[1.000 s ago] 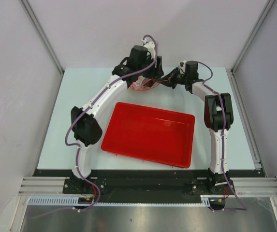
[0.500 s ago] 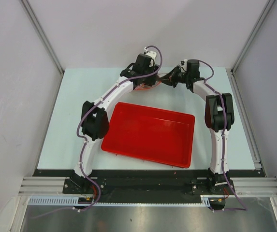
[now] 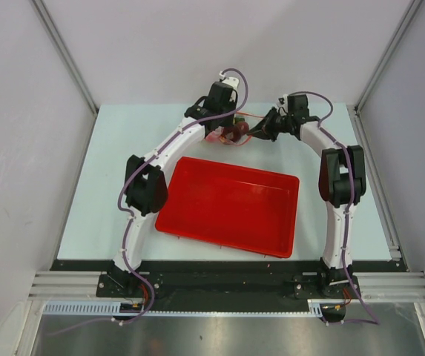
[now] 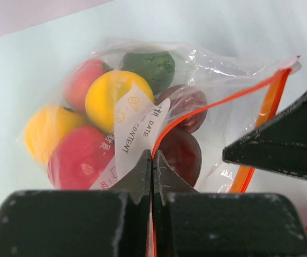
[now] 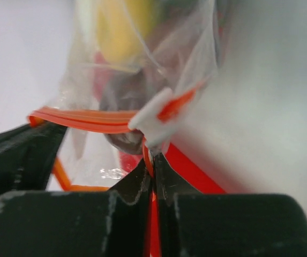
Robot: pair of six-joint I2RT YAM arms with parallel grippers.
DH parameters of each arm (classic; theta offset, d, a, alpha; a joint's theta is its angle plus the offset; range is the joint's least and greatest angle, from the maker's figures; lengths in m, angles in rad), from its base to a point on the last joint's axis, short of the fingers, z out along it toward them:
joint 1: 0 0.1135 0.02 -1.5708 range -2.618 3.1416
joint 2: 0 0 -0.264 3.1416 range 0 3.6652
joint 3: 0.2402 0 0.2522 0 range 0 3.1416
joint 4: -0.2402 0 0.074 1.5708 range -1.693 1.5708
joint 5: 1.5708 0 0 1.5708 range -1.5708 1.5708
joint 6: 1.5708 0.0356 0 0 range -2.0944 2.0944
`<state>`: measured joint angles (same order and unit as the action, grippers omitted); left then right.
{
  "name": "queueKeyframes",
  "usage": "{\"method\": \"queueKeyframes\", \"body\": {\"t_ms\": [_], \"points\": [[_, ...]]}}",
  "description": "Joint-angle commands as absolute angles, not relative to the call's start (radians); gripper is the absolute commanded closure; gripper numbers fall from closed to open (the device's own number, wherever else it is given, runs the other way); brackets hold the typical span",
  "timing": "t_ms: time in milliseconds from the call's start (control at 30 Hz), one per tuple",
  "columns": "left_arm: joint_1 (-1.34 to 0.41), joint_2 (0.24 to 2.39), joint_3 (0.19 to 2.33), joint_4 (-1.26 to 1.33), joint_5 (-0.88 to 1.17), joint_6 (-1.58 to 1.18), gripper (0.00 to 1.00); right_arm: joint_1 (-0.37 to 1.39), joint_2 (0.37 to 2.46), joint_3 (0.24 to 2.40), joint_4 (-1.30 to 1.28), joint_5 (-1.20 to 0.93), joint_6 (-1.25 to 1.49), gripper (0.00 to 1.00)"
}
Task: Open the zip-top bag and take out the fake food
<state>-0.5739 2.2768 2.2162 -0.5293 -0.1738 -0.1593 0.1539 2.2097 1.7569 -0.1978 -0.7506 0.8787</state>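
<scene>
The zip-top bag (image 4: 217, 69) is a clear crinkly pouch at the far middle of the table, seen small between both grippers in the top view (image 3: 234, 134). The fake food (image 4: 110, 99) sits inside it: yellow, red, green and dark maroon balls. My left gripper (image 4: 152, 156) is shut on one side of the orange zip strip (image 4: 217, 101). My right gripper (image 5: 152, 160) is shut on the other side of the strip, just below a white slider tab (image 5: 152, 122). The strip's two sides stand apart between the grippers. From above, the left gripper (image 3: 224, 128) and right gripper (image 3: 259, 134) face each other across the bag.
A large red tray (image 3: 231, 204) lies just in front of the bag, tilted a little, with nothing in it. Its rim also shows in the right wrist view (image 5: 196, 171). Grey walls and metal rails enclose the pale table (image 3: 123, 170).
My left arm reached in further and its gripper closed on the zip strip. My right gripper shifted slightly nearer the tray, and more of the bag now shows between the grippers.
</scene>
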Motion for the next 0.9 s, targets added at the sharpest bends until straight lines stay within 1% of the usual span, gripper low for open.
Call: {"method": "queueKeyframes", "body": {"t_ms": [0,67,167,200,233,300,367,400,500,767,867], "points": [[-0.571,2.221,2.255,-0.506,-0.098,-0.250,1.00,0.130,2.152,1.782,-0.466,-0.646,0.634,0.92],[-0.571,2.217,2.253,-0.496,-0.072,-0.294,1.00,0.123,2.146,1.783,-0.506,-0.627,0.605,0.89],[-0.571,2.215,2.250,-0.489,-0.034,-0.340,1.00,0.124,2.125,1.799,-0.551,-0.618,0.569,0.78],[-0.572,2.217,2.249,-0.483,-0.023,-0.350,1.00,0.130,2.114,1.813,-0.590,-0.609,0.555,0.69],[-0.572,2.218,2.246,-0.479,-0.009,-0.371,1.00,0.132,2.086,1.815,-0.610,-0.580,0.520,0.65],[-0.571,2.223,2.240,-0.468,0.018,-0.388,1.00,0.147,2.047,1.810,-0.643,-0.551,0.496,0.57],[-0.571,2.223,2.238,-0.465,0.034,-0.406,1.00,0.161,1.982,1.796,-0.643,-0.509,0.471,0.53],[-0.571,2.223,2.238,-0.463,0.038,-0.410,1.00,0.166,1.965,1.786,-0.623,-0.497,0.466,0.49],[-0.571,2.220,2.238,-0.462,0.054,-0.422,1.00,0.173,1.944,1.753,-0.548,-0.518,0.480,0.45],[-0.561,2.229,2.232,-0.460,0.130,-0.514,1.00,0.195,2.057,1.790,-0.433,-0.620,0.542,0.45],[-0.557,2.226,2.232,-0.462,0.144,-0.540,1.00,0.198,2.094,1.789,-0.407,-0.627,0.537,0.41]]}}
